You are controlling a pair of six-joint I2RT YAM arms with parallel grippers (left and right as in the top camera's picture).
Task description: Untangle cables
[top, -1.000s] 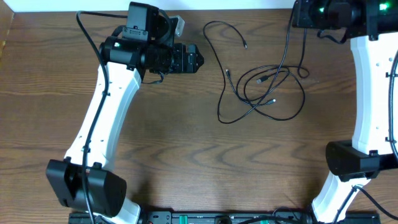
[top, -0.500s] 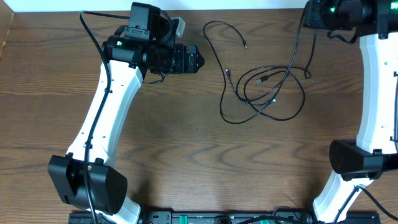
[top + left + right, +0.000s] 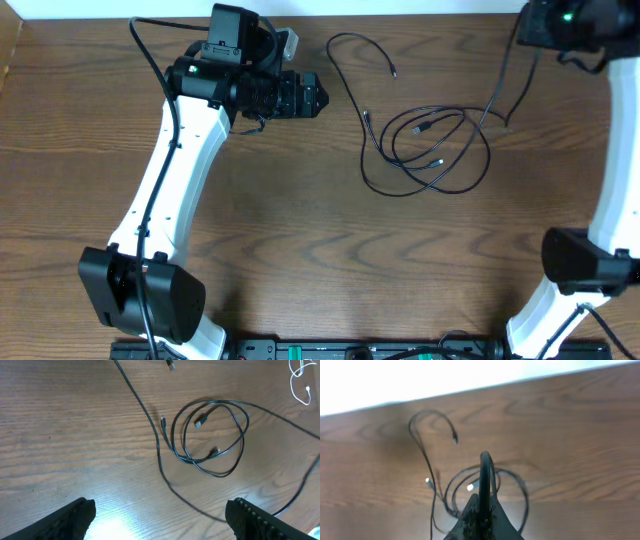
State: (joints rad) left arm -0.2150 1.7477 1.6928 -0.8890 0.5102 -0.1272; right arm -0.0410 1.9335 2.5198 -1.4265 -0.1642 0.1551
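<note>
Judging from the loops, untangling is barely begun: the cables [image 3: 434,160] (thin, dark, small plug ends) are seen overlapped in coils to the right of the left gripper [image 3: 159,521], whose fingers are spread wide. One strand is pinched in the right gripper [image 3: 484,504], farther right.

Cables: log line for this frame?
right gripper shut on black cable | left gripper open, apart from cables | loops tangled on table

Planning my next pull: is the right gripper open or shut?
Shut on the black cable: the right gripper is clamped around it, no gap showing.
</note>
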